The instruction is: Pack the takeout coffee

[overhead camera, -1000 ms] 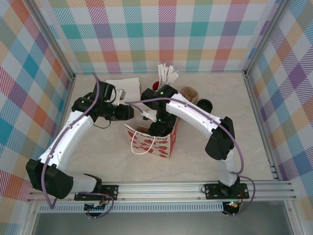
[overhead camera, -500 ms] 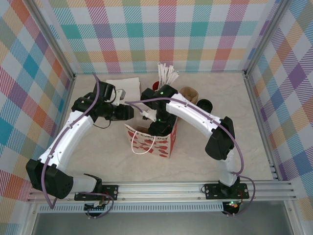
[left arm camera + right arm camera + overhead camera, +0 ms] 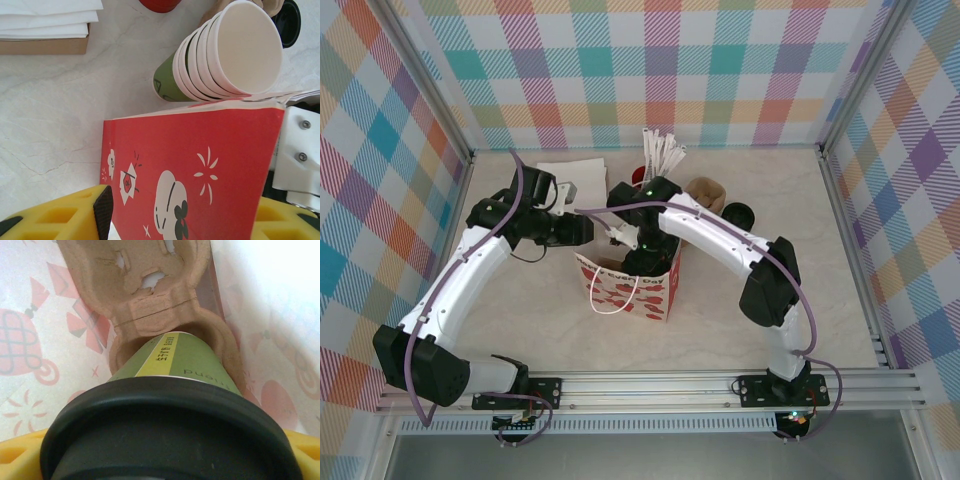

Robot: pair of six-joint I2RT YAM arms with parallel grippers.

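Between the yellow fingers of the right gripper (image 3: 162, 457), a green coffee cup (image 3: 185, 360) with a black lid is sitting. The jaws are standing wide and hugging it. Its bottom is going into a hole in a brown cardboard tray (image 3: 150, 300) down inside the bag (image 3: 190, 145). At the bag's edge, the left gripper (image 3: 180, 220) is holding the red side of the bag between its half-spread jaws. Just behind the bag, a stack of cups (image 3: 235, 50) is standing upright on the pale table (image 3: 60, 115). Farther back, white napkins (image 3: 45, 15) and a red cup (image 3: 160, 4) are sitting.
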